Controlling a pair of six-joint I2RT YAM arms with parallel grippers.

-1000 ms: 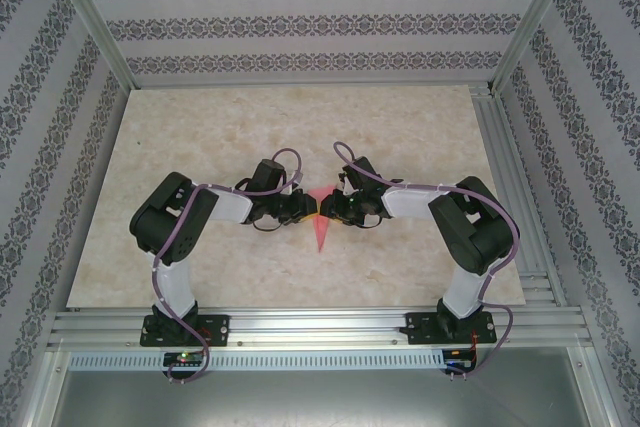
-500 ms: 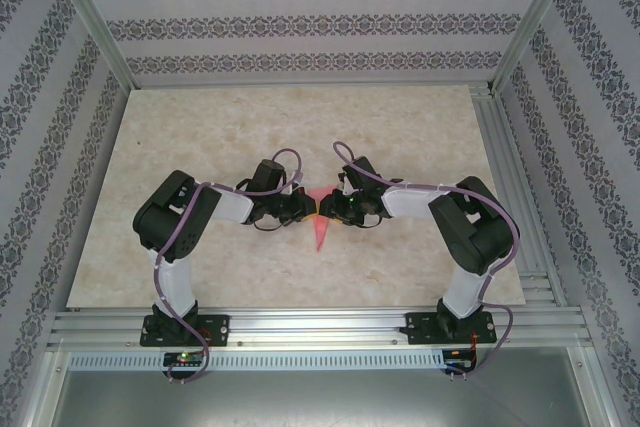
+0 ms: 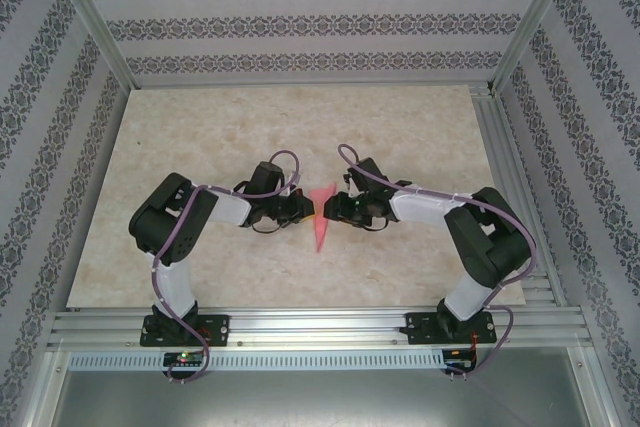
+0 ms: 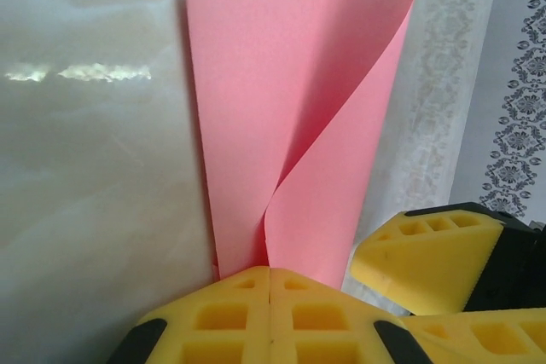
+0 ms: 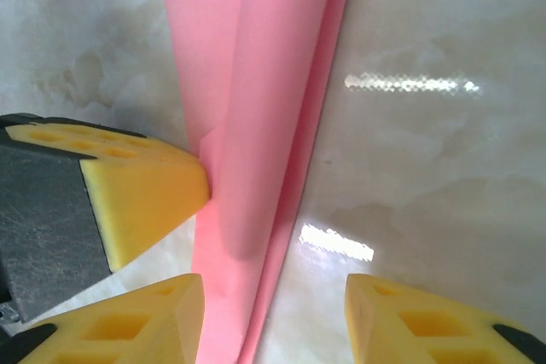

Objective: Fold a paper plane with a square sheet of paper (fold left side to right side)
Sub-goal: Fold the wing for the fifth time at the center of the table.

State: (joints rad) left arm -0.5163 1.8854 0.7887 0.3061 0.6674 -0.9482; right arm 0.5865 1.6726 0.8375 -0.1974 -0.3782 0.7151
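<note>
The pink sheet of paper (image 3: 320, 222) lies mid-table as a narrow pointed dart shape, tip toward the near edge. My left gripper (image 3: 307, 210) meets it from the left. In the left wrist view the yellow fingers (image 4: 222, 313) are closed together at the paper's near edge, and a flap (image 4: 341, 151) curls up from their seam. My right gripper (image 3: 329, 209) faces it from the right, open. Its left finger (image 5: 145, 321) sits beside the paper (image 5: 256, 125) and its right finger (image 5: 418, 321) is over bare table. The left gripper's fingertip (image 5: 153, 193) touches the raised flap.
The marble-patterned tabletop (image 3: 200, 137) stretches to all sides of the paper. Aluminium rails (image 3: 310, 325) run along the near edge and the right side, with patterned walls (image 3: 300, 22) behind them. The right gripper's fingertip (image 4: 426, 253) hangs close to the paper's right side.
My right gripper has opened and drawn back a little to the right, its elbow swinging outward. My left gripper has closed fully on the paper's edge.
</note>
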